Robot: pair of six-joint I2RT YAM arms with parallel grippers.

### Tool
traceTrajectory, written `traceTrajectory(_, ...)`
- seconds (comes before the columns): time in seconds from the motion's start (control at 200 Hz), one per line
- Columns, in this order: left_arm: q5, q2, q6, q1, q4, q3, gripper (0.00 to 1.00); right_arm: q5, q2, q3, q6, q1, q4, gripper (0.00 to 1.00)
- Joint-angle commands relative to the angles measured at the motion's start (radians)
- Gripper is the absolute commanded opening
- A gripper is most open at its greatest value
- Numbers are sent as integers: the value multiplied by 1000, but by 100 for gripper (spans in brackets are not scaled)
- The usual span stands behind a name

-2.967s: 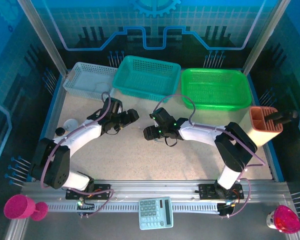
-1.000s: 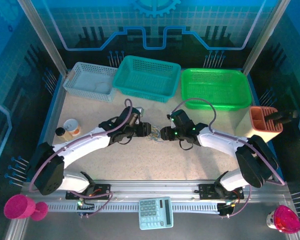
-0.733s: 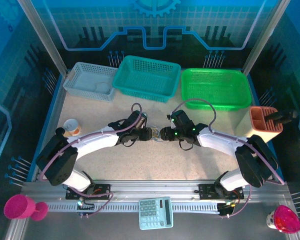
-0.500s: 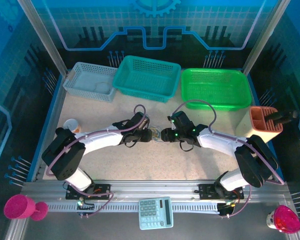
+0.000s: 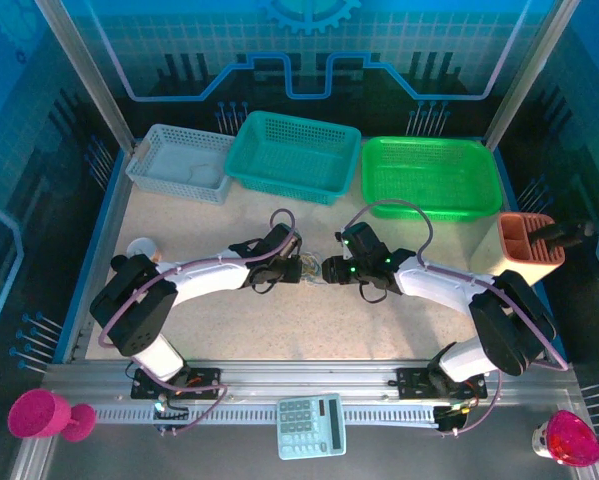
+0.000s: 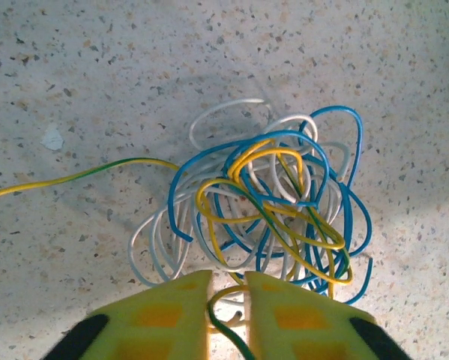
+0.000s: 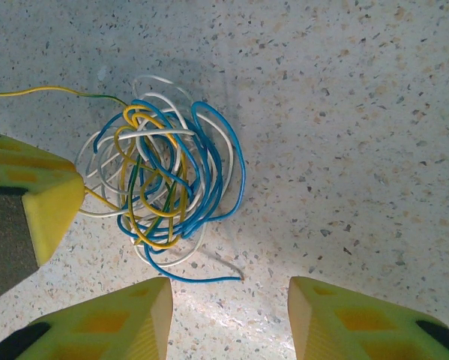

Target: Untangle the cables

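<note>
The cables [image 6: 269,202] lay in a curly ball of blue, yellow and white on the table [image 6: 97,60], right in front of the left claw [image 6: 226,300] and touching its tips. That claw stood nearly shut, with a yellow loop and a thin green strand caught in the narrow gap, so it seemed to be gripping the near edge of the ball. One yellow tail [image 6: 59,178] ran out far to the claw's left. The right claw [image 7: 228,300] was about half open and held nothing; the ball sat just ahead of it, more toward its left finger than its right. The step looked like getting a hold on each side so the ball could be pulled apart. To do it well, the left claw probably needed to pinch only those few strands, not a big bunch. The right claw should likely go forward and take one blue loop on its own side. Then a slow, gentle pull apart looked best, since a fast tug could make the knots tighter or drag the whole ball along
</note>
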Motion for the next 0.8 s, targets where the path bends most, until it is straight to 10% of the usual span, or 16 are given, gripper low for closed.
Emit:
traceTrajectory(0.0,-20,9,14,-8,-6,36,13,-12,-25,-9,11,-10,11,46)
traceTrajectory(0.79,139,-191,-4,-8,-158,292,0,-72,-94,15,-94,37,149,66)
